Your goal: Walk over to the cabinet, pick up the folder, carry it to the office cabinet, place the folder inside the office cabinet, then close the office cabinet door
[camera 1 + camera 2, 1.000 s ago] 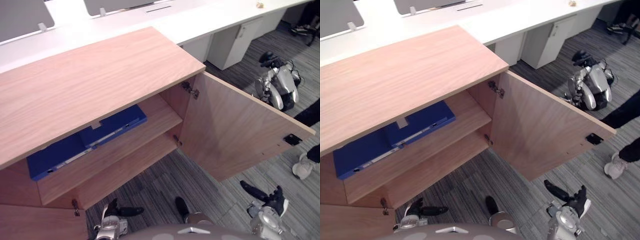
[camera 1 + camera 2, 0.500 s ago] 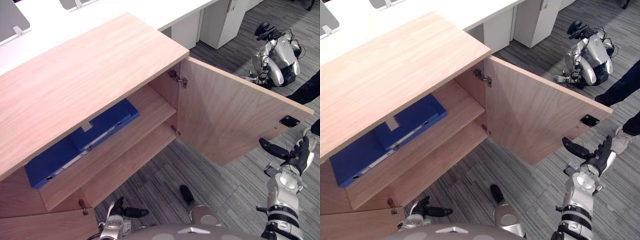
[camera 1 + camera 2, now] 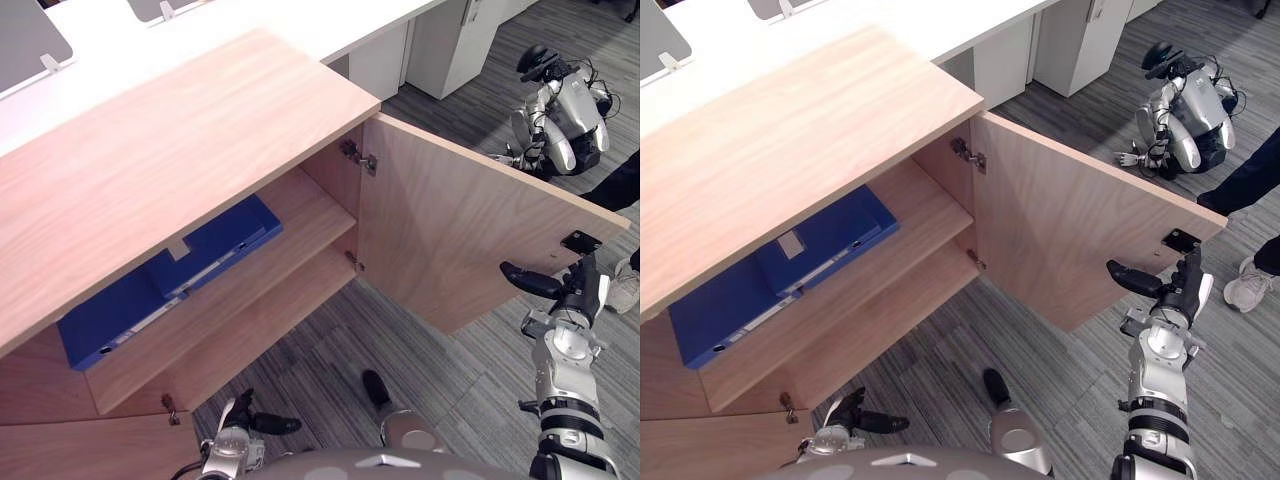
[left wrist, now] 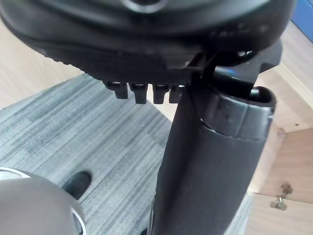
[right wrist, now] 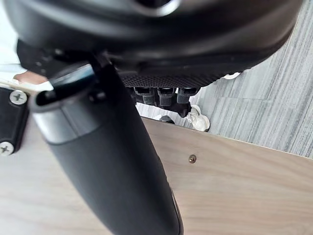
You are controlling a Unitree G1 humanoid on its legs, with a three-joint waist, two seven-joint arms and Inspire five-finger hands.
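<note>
right hand (image 3: 572, 292) raised by the free edge of the open cabinet door (image 3: 450, 230), fingers straight, thumb out, holding nothing; left hand (image 3: 243, 425) low, also slack. blue folder (image 3: 165, 290) lies flat on the upper shelf (image 3: 300, 215). past the door: another robot (image 3: 562, 115) on the carpet (image 3: 330, 340), a person's shoe (image 3: 626, 287).

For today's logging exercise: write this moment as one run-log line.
step: close door | folder: on upper shelf | door: open | right hand: open, at door's free edge | left hand: open, low
</note>
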